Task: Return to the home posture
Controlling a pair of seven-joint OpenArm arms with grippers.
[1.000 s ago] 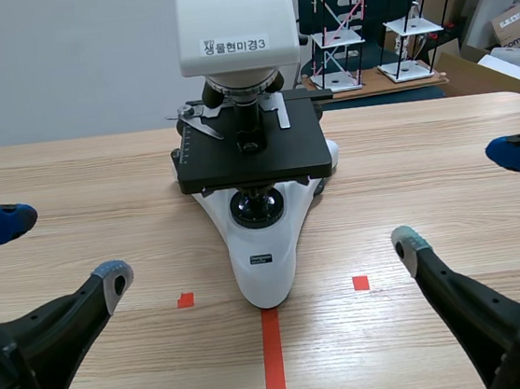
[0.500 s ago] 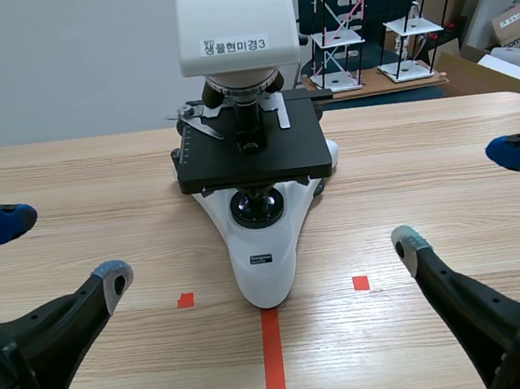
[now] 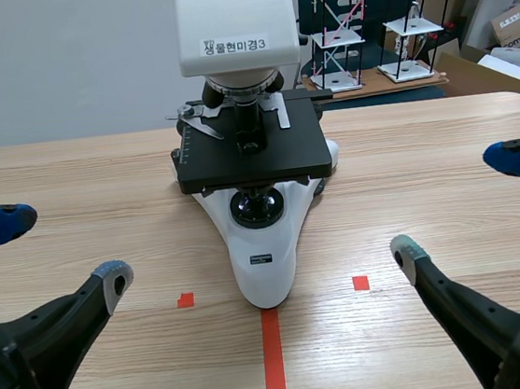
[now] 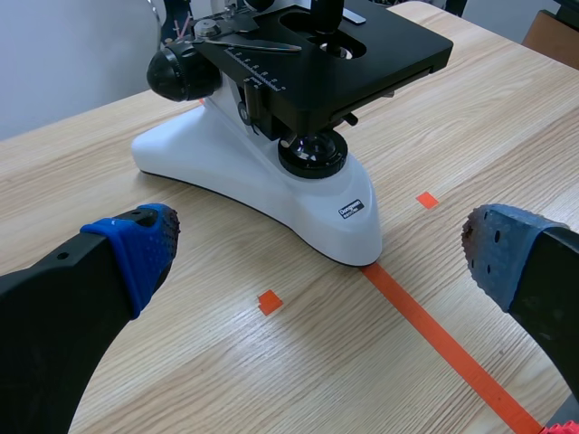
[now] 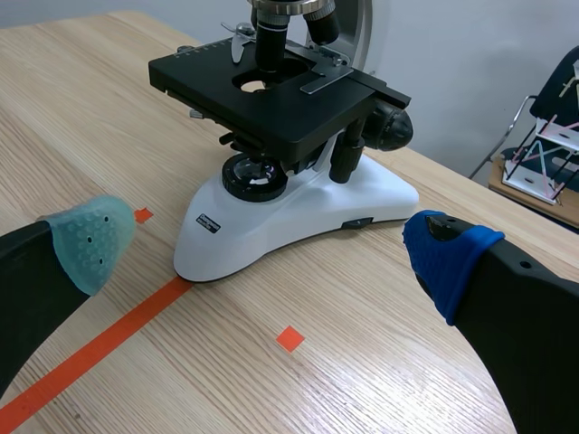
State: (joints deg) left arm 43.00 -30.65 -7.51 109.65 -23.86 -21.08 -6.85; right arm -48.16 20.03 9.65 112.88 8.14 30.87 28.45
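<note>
Left pincer (image 3: 60,250) and right pincer (image 3: 459,205) gape, each well apart from microscope (image 3: 265,250).

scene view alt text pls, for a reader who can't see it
A white microscope with a black stage stands on a wooden table, its base at the end of an orange-red tape line. The left claw and right claw sit open and empty either side of it.

The microscope (image 3: 251,158) loses the top of its white head past the scene's upper edge, and both wrist views cut it off just above its stage (image 4: 398,54). The label (image 3: 262,260) on its near foot is too small to read. The far fingers of the left end effector (image 3: 61,249) and right end effector (image 3: 457,204) run out at the side edges.
</note>
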